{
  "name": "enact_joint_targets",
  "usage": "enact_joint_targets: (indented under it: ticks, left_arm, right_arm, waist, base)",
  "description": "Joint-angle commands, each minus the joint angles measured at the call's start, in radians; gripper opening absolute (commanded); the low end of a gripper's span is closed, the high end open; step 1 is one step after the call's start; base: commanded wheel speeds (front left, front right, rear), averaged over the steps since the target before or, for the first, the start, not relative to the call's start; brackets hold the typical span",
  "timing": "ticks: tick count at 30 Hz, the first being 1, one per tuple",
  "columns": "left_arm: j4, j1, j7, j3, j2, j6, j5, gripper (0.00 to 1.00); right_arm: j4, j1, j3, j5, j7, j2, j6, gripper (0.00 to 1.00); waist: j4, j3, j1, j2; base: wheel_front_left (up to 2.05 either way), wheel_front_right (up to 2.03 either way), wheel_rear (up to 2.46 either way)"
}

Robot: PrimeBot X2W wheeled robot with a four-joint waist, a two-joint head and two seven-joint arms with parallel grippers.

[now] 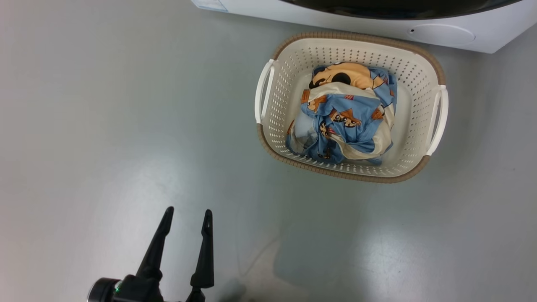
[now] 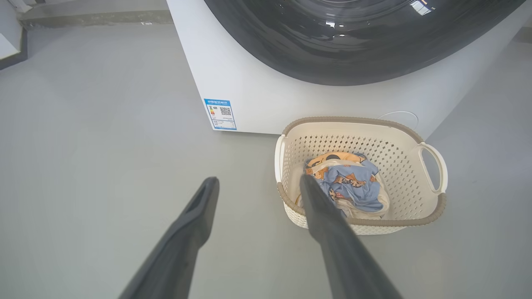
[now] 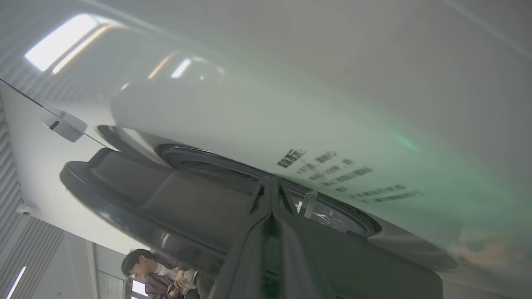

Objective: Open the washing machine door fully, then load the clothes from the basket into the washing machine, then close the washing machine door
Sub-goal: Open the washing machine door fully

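Right gripper (image 3: 272, 182): the 2 fingers are pressed together along their length, with nothing between them. The tips lie at the dark grey face of the washing machine door (image 3: 141, 187), beside its glass window (image 3: 328, 216); whether they touch it cannot be told. A glossy white panel (image 3: 291, 104) with printed text spans the right wrist view above them. A person (image 3: 156, 274) shows at the lower left of that view.

Left gripper (image 1: 188, 212): the 2 fingers stand spread wide and hold nothing. The gripper hangs over bare grey floor (image 1: 105, 126), well apart from the basket (image 1: 289, 63).

Basket: upright on the floor, just in front of the washing machine (image 1: 440, 33) (white body, blue label (image 2: 220, 114) at a lower corner of its front). The clothes (image 1: 344, 113) lie bundled inside the basket: light-blue and cream fabric, with an orange-brown print on top. The glossy black door spans the machine front above the basket.
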Motion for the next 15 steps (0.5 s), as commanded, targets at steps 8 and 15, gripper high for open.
enact_joint_targets:
  ticks: [8,15]
  left_arm:
    - [-0.025,0.019,-0.006,0.019,0.010,0.019,-0.020,1.00]
    - [-0.024,0.021,-0.006,0.011,0.010,0.020,-0.021,1.00]
  right_arm:
    - [-0.036,-0.050,0.030,-0.010,0.042,-0.027,0.002,0.00]
    - [-0.027,-0.084,0.045,-0.016,0.058,-0.037,0.002,0.00]
  waist:
    - [-0.003,0.030,0.0000,0.0000]
    - [-0.001,0.044,0.0000,0.0000]
  base:
    - [0.00,0.00,0.00]
    - [0.00,0.00,0.00]
